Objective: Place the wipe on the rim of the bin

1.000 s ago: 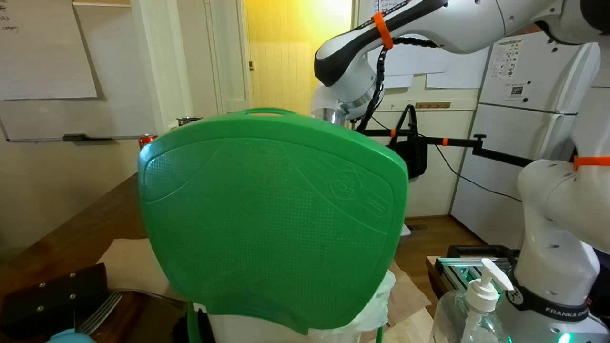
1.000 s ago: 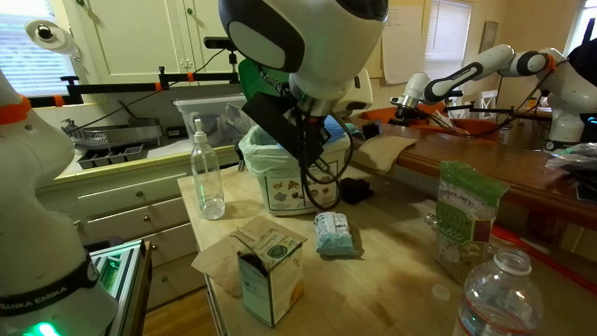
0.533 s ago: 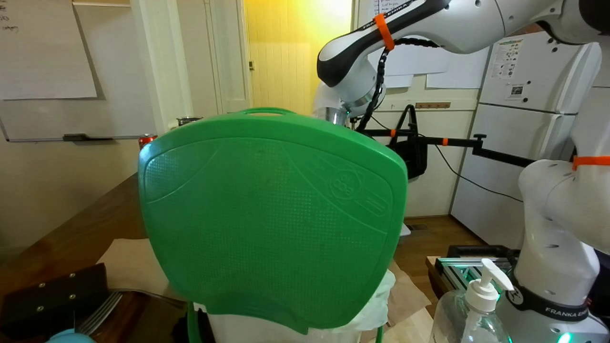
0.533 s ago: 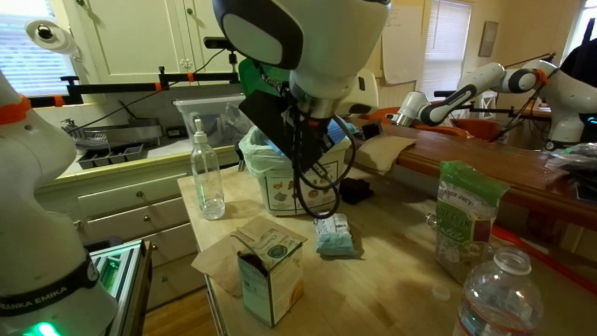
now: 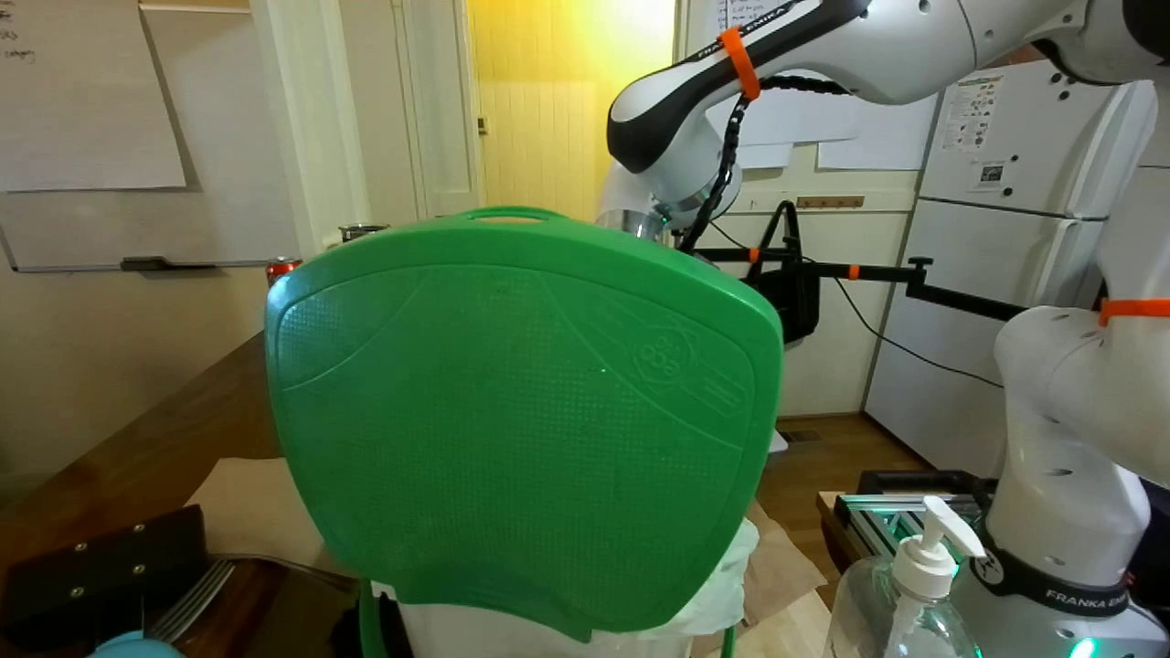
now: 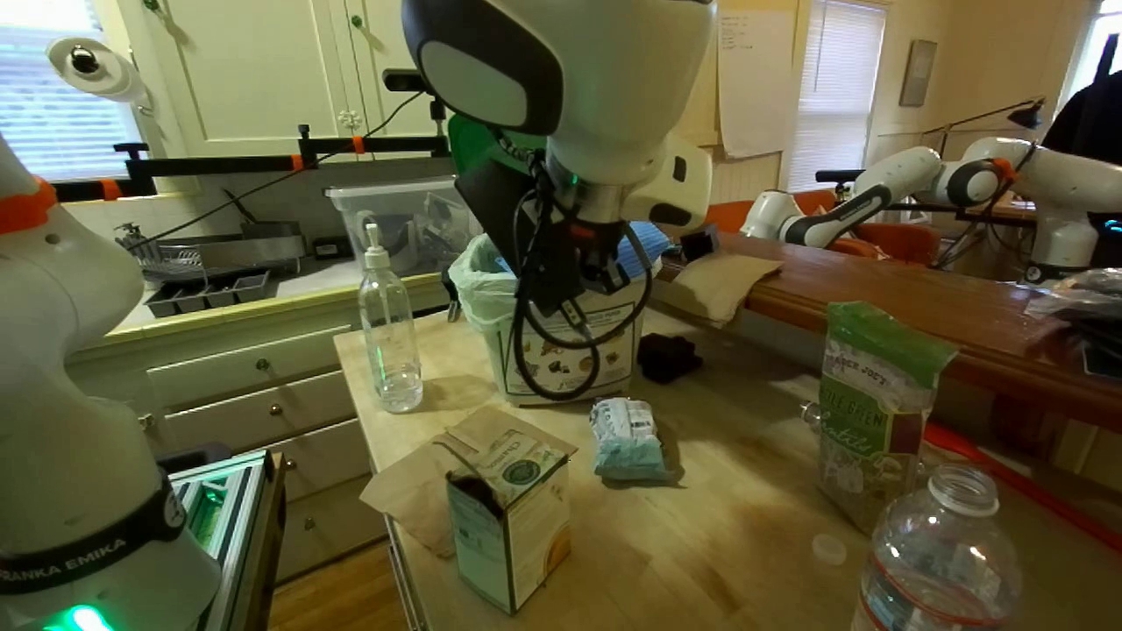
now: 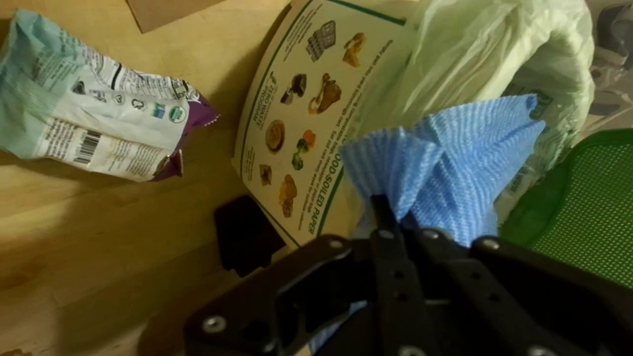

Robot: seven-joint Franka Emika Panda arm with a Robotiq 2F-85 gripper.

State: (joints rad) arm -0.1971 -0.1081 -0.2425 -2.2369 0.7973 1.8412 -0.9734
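Observation:
The bin (image 6: 524,359) is a pale container with a printed label and a light green bag folded over its rim; it also shows in the wrist view (image 7: 296,163). Its large green lid (image 5: 530,411) stands open and hides most of the bin in that exterior view. The wipe (image 7: 474,163) is a crumpled blue striped cloth. My gripper (image 7: 395,206) is shut on it. The wipe's free end spreads over the bagged rim and opening; whether it touches the rim I cannot tell. In an exterior view, my gripper (image 6: 605,272) hangs over the bin's near side, with blue cloth (image 6: 647,250) beside it.
A snack bag (image 6: 629,443), an open tea box (image 6: 513,526) and a dark object (image 6: 668,358) lie near the bin. A clear pump bottle (image 6: 390,350) stands beside it. A green pouch (image 6: 877,412) and a plastic bottle (image 6: 938,561) stand further along the table.
My wrist has shifted and turned slightly, and its cable loop has swung left in an exterior view. The wipe stays in my gripper. Another arm in the background has lowered.

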